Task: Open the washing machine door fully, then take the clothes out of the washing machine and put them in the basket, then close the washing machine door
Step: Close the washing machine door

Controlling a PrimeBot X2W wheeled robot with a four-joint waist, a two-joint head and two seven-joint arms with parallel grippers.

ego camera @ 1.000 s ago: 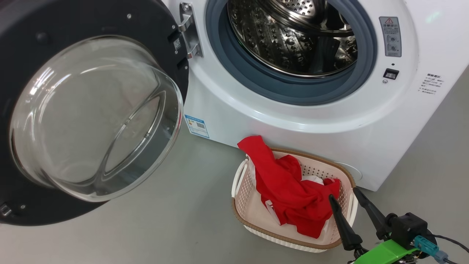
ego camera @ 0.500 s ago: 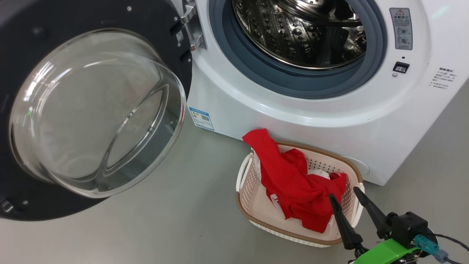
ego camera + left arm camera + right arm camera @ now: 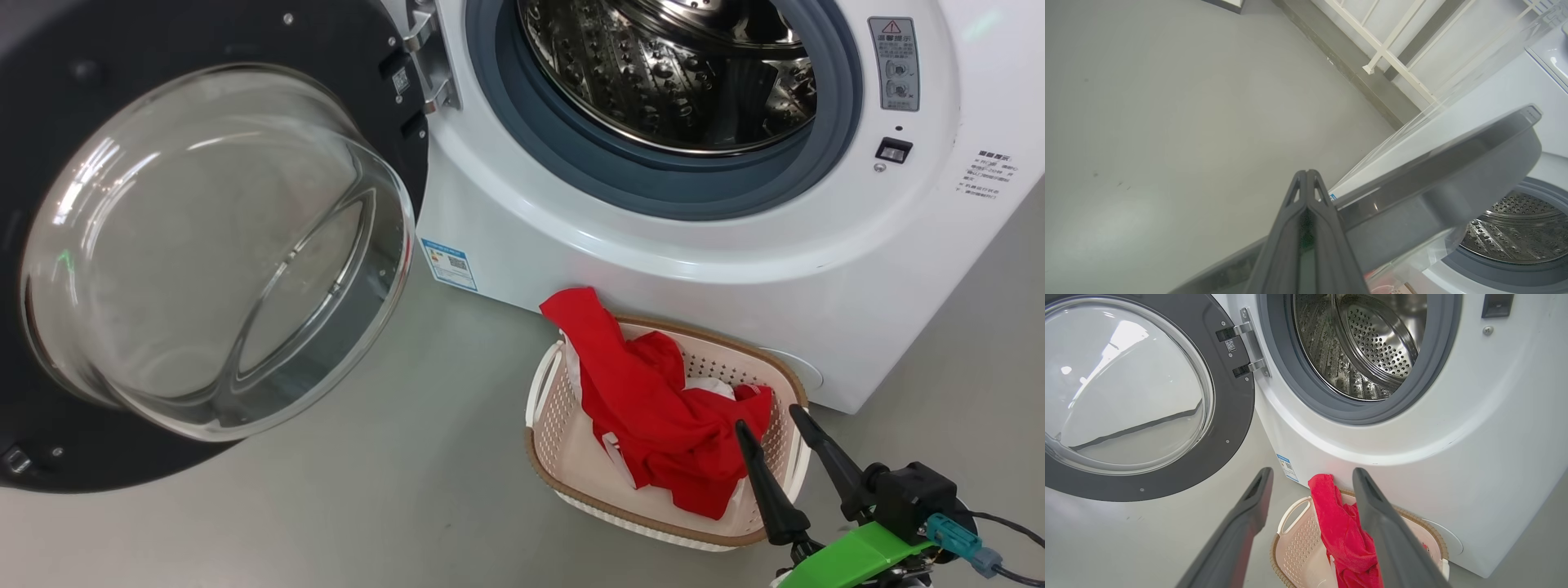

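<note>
The washing machine door (image 3: 212,245) hangs wide open to the left of the white washing machine (image 3: 694,278), and no cloth shows in the steel drum (image 3: 678,73). Red clothes (image 3: 653,416) with a bit of white cloth lie in the cream basket (image 3: 571,465) on the floor against the machine's front, one red end draped over the back rim. My right gripper (image 3: 766,418) hovers open over the basket's right end, holding nothing. In the right wrist view its fingers (image 3: 1312,472) frame the clothes (image 3: 1343,535) and basket (image 3: 1298,547). My left gripper (image 3: 1306,175) is shut and empty, beside the door's edge (image 3: 1453,171).
Grey floor (image 3: 367,490) spreads in front of the machine and under the open door. In the left wrist view a white railing (image 3: 1384,49) and a wall base run behind the machine. A cable (image 3: 1012,535) trails from my right wrist.
The head camera shifted a little, so the scene slid right and up. My right gripper stays open over the basket, dipping slightly. The clothes have not moved.
</note>
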